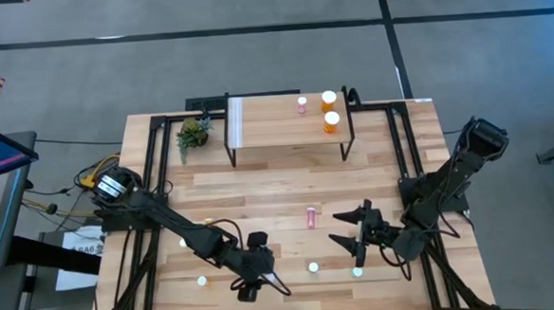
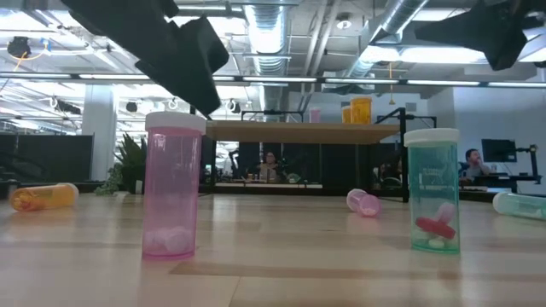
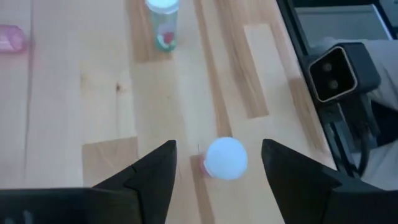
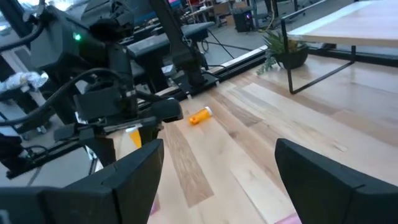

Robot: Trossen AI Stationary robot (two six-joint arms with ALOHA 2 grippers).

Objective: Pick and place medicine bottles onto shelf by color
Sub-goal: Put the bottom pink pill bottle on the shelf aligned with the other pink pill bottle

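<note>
We're seeing the left claw point(image 1: 249, 291) hanging with its fingers spread apart over an upright pink bottle point(image 3: 225, 158) near the tabletop's point(image 1: 279, 188) front edge. The right claw point(image 1: 354, 238) is sitting open too, just beside a teal bottle point(image 1: 357, 271). Two orange bottles point(image 1: 330, 110) and a pink one are standing on the shelf point(image 1: 276, 127).

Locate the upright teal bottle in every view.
High view: the upright teal bottle stands near the table's front edge, about midway across.
Low view: right foreground.
Left wrist view: standing well ahead of that arm's fingers.
Right wrist view: not in it.
Shared landmark: the lying pink bottle, shelfward of it.
</note>
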